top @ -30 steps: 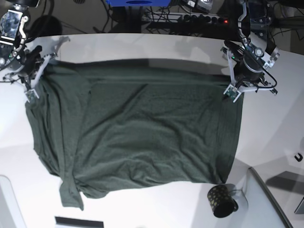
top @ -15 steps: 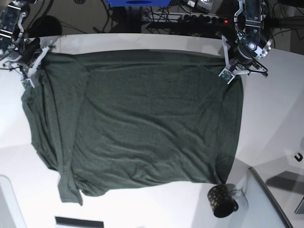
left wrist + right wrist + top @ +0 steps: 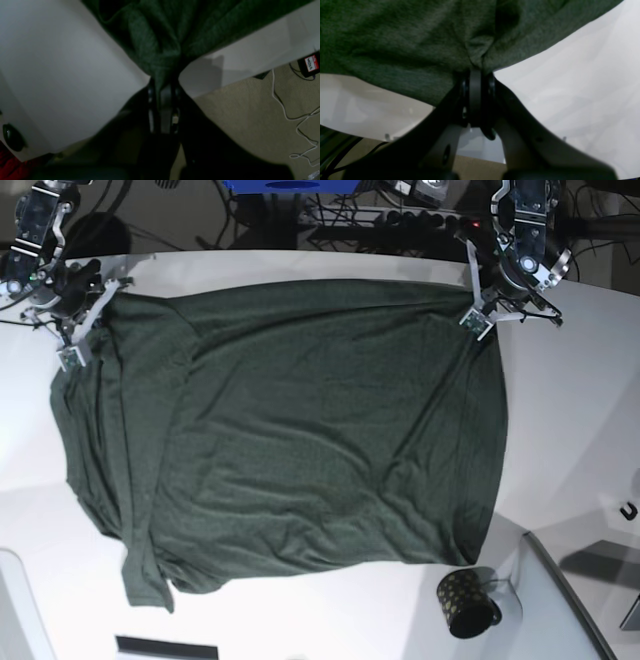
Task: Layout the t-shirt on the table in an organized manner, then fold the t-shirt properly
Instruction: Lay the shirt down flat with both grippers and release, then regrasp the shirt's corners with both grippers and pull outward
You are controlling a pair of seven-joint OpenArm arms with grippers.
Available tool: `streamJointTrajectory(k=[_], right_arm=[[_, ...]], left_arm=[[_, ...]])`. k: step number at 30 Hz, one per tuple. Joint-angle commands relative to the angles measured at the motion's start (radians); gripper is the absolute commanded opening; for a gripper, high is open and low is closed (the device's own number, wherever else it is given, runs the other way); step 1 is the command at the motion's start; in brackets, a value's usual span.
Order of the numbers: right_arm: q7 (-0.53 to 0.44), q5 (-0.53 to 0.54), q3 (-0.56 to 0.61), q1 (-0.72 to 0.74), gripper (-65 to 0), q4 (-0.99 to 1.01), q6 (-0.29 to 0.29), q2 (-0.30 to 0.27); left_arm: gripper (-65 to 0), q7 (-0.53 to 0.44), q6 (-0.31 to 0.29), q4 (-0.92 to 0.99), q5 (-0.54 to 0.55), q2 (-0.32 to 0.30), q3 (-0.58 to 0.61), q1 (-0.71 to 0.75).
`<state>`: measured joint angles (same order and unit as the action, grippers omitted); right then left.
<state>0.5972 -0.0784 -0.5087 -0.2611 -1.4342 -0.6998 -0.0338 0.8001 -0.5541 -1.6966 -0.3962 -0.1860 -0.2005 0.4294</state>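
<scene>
Base view evenly bright, sharp; wrist views dim, soft, heavily shadowed.

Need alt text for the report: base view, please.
A dark green t-shirt lies spread on a white table, each far corner pinched by a shut pincer: left pincer, right pincer. A dotted mug sits by its near corner.
</scene>
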Motion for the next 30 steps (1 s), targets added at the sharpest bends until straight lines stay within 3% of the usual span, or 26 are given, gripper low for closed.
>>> streamJointTrajectory(k=[1,5,11,12,18,22,25,30], right_arm=[[0.011,-0.004,0.0,0.0,-63.3,-0.009,0.002,-0.008],[0.042,-0.005,0.0,-0.014,-62.0,-0.033,0.002,-0.015],[0.082,-0.005,0.0,-0.037,-44.7,-0.135,0.002,-0.013],[0.082,-0.005,0.0,-0.037,-42.3,-0.138,0.002,-0.013],[0.102,-0.005,-0.009,-0.037,-30.9,-0.141,0.002,-0.013],[0.108,-0.005,-0.106,-0.036,-30.0,-0.196,0.002,0.001],[0.108,-0.005,-0.155,-0.031,-29.9,-0.254,0.002,0.005],[0.103,-0.005,-0.215,0.012,-29.9,-0.293,0.002,0.004]], left_arm=[[-65.0,0.0,0.007,-0.015,-0.01,-0.011,-0.004,0.0],[-65.0,0.002,0.007,-0.02,-0.01,-0.013,-0.004,-0.004],[-65.0,0.003,0.076,-0.026,-0.011,-0.013,-0.006,0.0],[-63.7,0.003,0.076,-0.026,-0.011,-0.013,-0.006,0.001],[-41.6,0.003,0.078,-0.027,-0.01,-0.013,-0.014,0.006],[-31.4,0.003,0.078,-0.067,-0.01,-0.008,-0.073,0.021],[-27.8,0.003,0.078,-0.102,-0.005,-0.01,-0.119,0.039],[-27.8,0.003,0.073,-0.161,0.001,-0.008,-0.188,0.067]])
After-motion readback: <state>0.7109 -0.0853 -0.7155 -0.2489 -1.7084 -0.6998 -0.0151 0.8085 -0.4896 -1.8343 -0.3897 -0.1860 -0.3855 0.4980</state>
